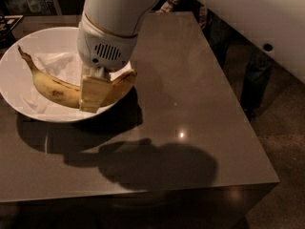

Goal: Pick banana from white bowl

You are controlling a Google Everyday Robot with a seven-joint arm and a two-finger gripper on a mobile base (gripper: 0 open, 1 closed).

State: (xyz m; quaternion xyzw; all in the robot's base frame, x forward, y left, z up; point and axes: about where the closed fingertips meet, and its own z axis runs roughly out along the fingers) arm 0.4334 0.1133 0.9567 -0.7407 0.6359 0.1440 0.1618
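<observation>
The banana, yellow with brown speckles and a dark stem tip at its left end, is held up above the white bowl at the table's back left. My gripper comes down at a slant from the white wrist and is shut on the banana's middle. One cream finger shows in front of the fruit; the other is hidden behind it. The banana's right end reaches over the bowl's right rim.
Crumpled white paper lies in the bowl behind the banana. The bowl stands on a dark glossy table whose front and right edges drop to the floor. A person's legs stand beyond the right edge. The arm's shadow falls near the front.
</observation>
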